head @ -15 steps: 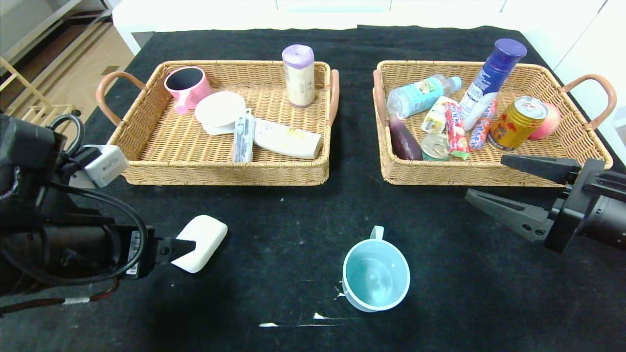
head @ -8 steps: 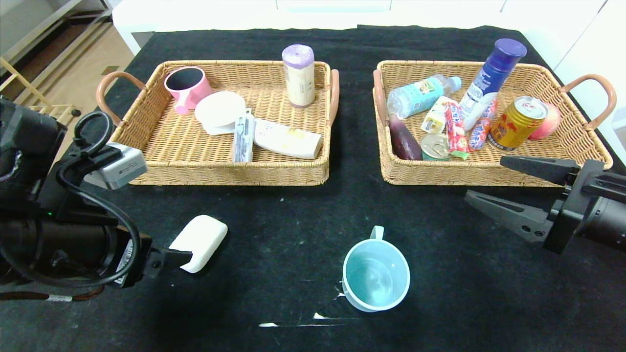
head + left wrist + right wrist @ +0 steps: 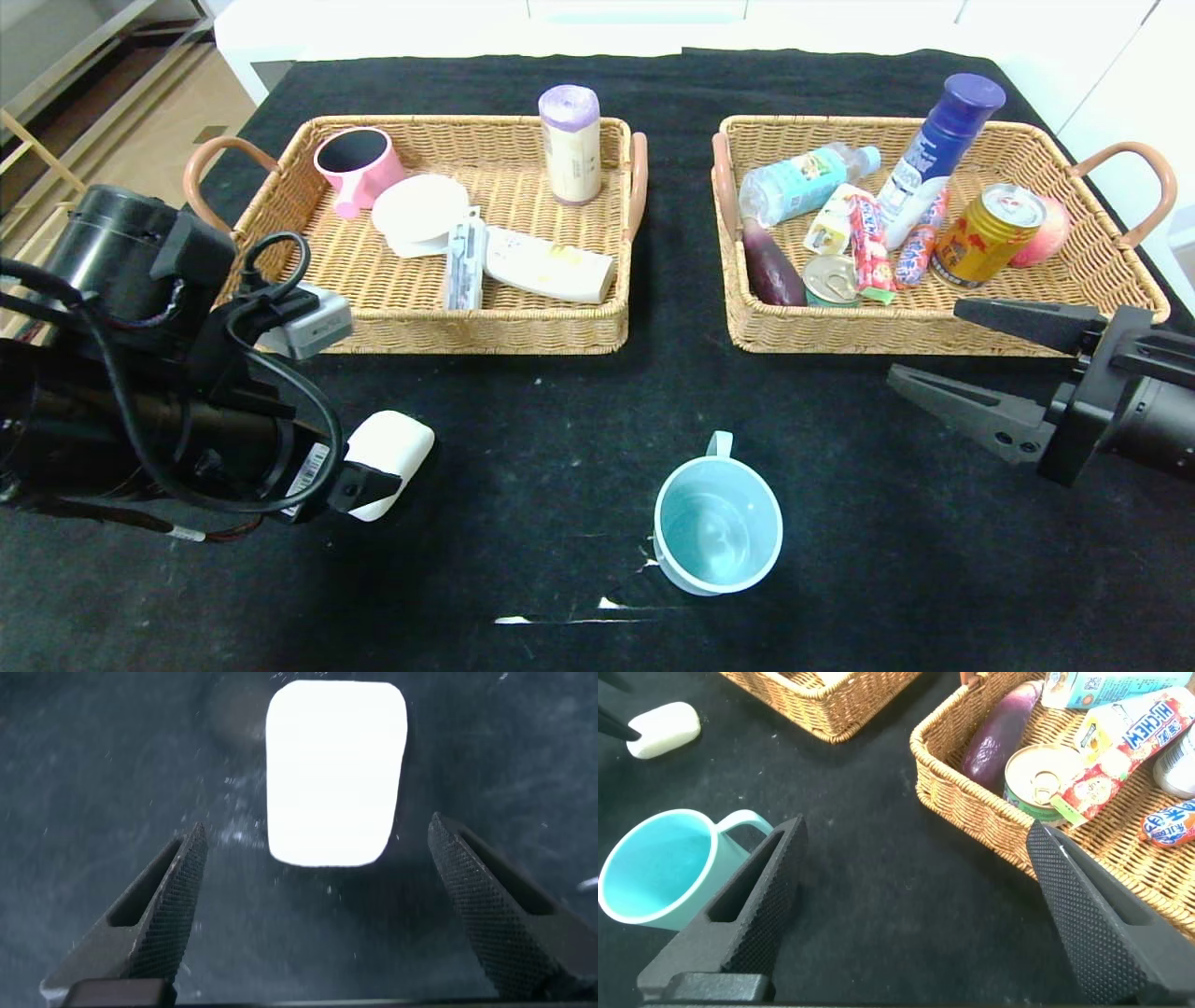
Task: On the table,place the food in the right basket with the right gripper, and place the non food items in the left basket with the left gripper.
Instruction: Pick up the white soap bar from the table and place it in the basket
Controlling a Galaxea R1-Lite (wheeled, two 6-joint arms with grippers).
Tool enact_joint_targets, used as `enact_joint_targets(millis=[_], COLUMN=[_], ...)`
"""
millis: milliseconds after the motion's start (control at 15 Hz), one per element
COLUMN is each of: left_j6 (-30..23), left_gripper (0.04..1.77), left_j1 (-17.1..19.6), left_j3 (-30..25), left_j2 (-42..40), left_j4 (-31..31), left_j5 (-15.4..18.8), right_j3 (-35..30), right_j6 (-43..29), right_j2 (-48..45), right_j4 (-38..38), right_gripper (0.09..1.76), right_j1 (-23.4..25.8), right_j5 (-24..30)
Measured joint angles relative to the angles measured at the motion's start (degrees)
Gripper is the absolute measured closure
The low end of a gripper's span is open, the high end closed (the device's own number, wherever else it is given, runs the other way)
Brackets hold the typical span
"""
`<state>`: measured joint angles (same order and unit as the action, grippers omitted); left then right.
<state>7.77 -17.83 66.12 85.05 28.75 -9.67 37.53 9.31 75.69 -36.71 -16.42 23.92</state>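
The white soap-like block (image 3: 397,446) lies on the black table (image 3: 560,411), in front of the left basket (image 3: 429,333). My left gripper (image 3: 372,485) is open, low over the cloth, with the block's near end (image 3: 336,770) just between its fingertips. The teal mug (image 3: 717,527) stands upright on the table's front middle. My right gripper (image 3: 926,341) is open and empty before the right basket (image 3: 915,336). The water bottle (image 3: 803,182), candy stick pack (image 3: 868,243) and gold can (image 3: 990,233) lie in the right basket. The clear case (image 3: 464,261) lies in the left basket.
The left basket also holds a pink mug (image 3: 355,168), a white round lid (image 3: 420,215), a white tube (image 3: 549,264) and a purple-topped roll (image 3: 570,145). The right basket also holds a blue-capped bottle (image 3: 943,149), an eggplant (image 3: 770,266), a tin (image 3: 829,278) and a peach (image 3: 1050,231).
My left arm has lowered slightly, bringing its open fingers closer to the white block. The right arm, the mug and the baskets' contents have not moved.
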Motion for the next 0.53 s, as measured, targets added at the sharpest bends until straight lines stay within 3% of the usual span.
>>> enact_joint_targets(millis=[533], left_j6=[1.02], left_gripper=[0.09], left_j1=[0.17], left_j3=[2.78], left_j2=[6.16], left_j4=[-0.22], left_j5=[-0.35], right_j3=[0.06], right_j6=[0.02], right_j2=[0.00], right_j4=[0.02], right_gripper=[0.14], right_j1=[0.06], right_j5=[0.00])
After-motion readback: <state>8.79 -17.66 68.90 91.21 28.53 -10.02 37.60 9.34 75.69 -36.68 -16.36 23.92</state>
